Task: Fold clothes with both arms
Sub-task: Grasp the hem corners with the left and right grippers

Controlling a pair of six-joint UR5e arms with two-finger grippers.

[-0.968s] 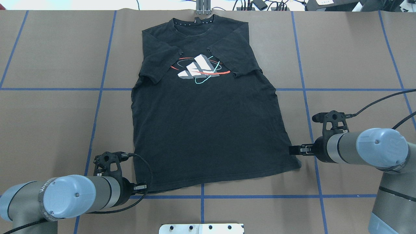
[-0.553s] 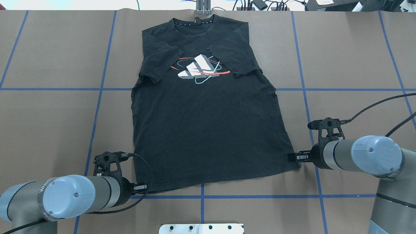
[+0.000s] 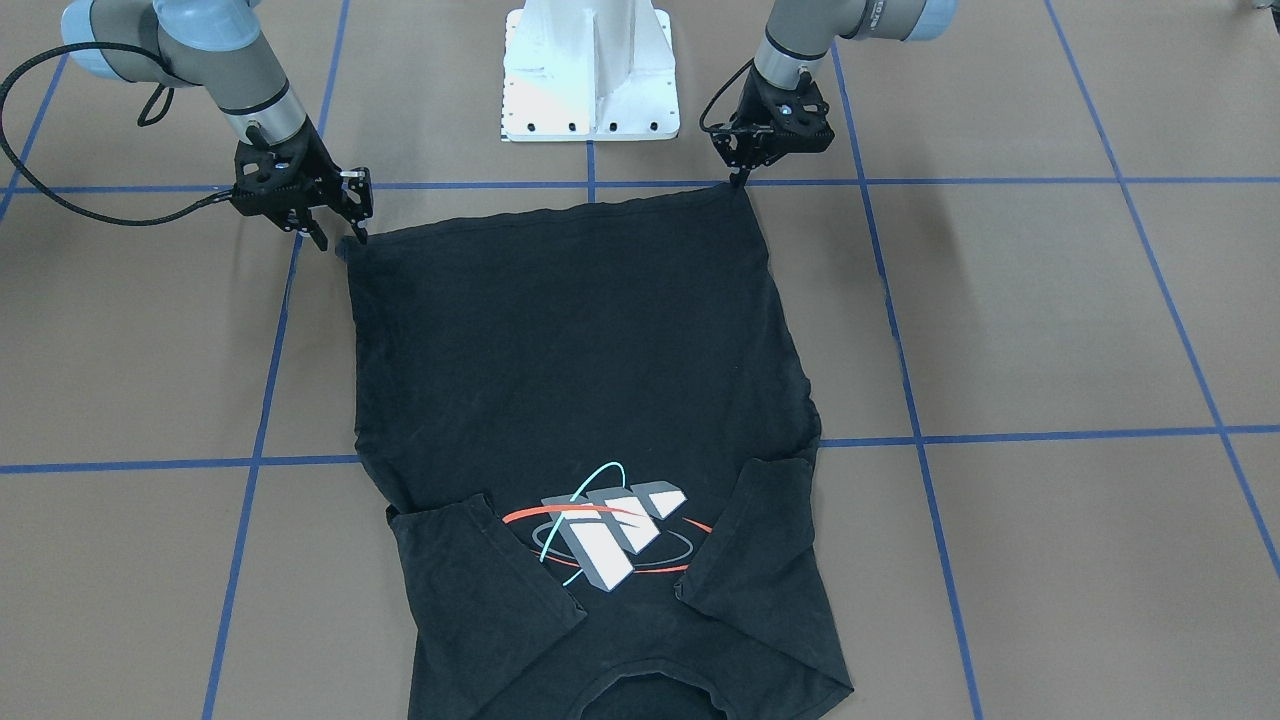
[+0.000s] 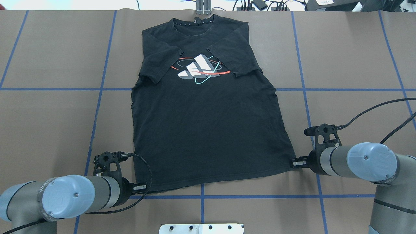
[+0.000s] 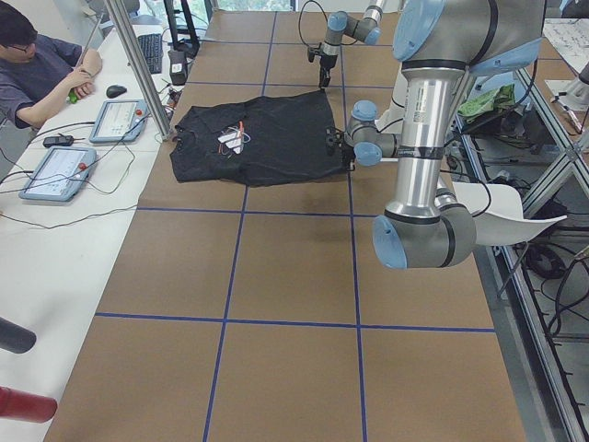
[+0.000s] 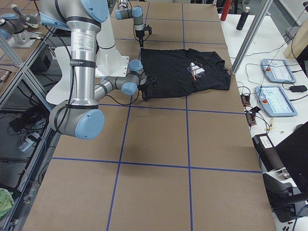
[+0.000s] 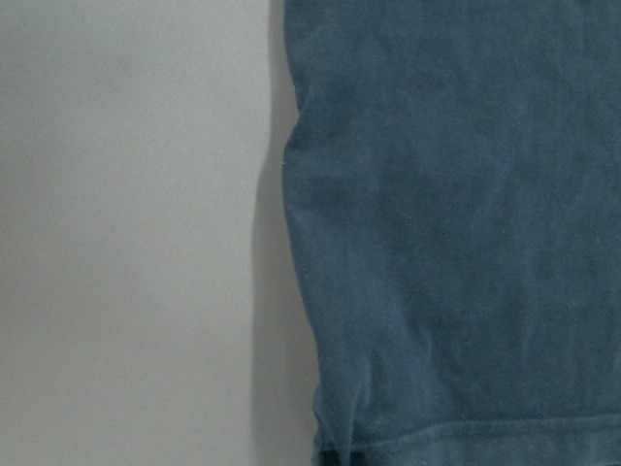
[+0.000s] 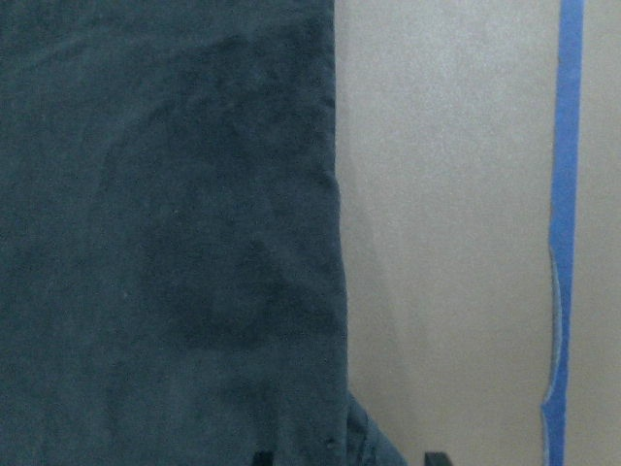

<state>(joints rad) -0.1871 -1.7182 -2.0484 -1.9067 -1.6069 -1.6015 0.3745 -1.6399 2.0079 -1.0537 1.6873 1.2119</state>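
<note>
No legible word, number or brand name appears. The T-shirt (image 4: pixel 208 130) bears a wordless graphic (image 4: pixel 199 70): three slanted white-grey bars crossed by orange-red and cyan rings, at the end far from the left gripper (image 4: pixel 144 187) and right gripper (image 4: pixel 294 162). The lettering (image 4: pixel 44 192) on the left arm (image 4: pixel 97 190) is too small to read.

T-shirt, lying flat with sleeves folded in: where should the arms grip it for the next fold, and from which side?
Probably the two hem corners nearest the robot, each approached low from its outer side. The T-shirt lies flat with the hem a free edge and the collar far away. The left gripper and right gripper sit at those corners.
</note>
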